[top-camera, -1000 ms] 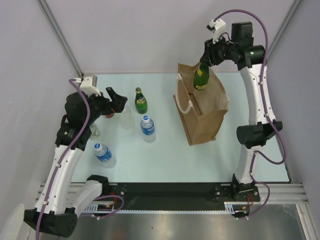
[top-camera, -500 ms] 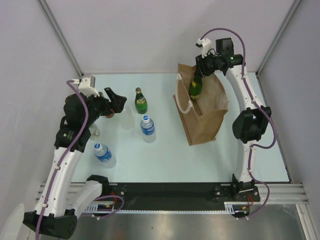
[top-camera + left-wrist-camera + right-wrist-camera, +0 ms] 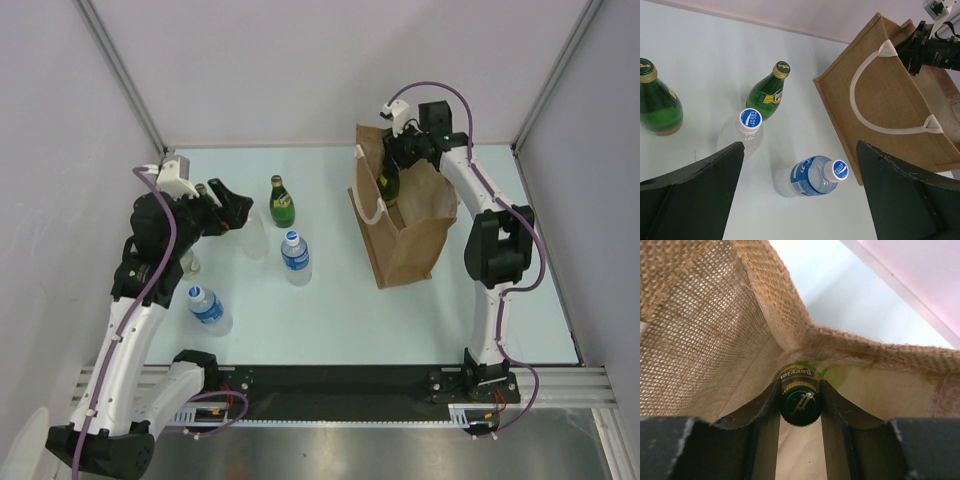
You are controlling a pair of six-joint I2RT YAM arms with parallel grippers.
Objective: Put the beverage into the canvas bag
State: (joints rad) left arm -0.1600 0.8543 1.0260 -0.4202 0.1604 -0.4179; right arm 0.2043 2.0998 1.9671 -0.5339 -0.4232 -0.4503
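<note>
At canvas bag point(image 3: 410, 240) mouth, grips green bottle point(image 3: 389, 182) by neck with right gripper point(image 3: 800, 395). Left of bag, holds left gripper point(image 3: 797, 147) wide open, empty.

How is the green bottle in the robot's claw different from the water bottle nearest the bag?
The green bottle is dark green; the water bottle is clear with a blue label. The green bottle is gripped at its neck by the right gripper, in the canvas bag's mouth; the water bottle stands free on the table, untouched. The green bottle's cap is dark; the water bottle's is white and blue. Both have caps on.
</note>
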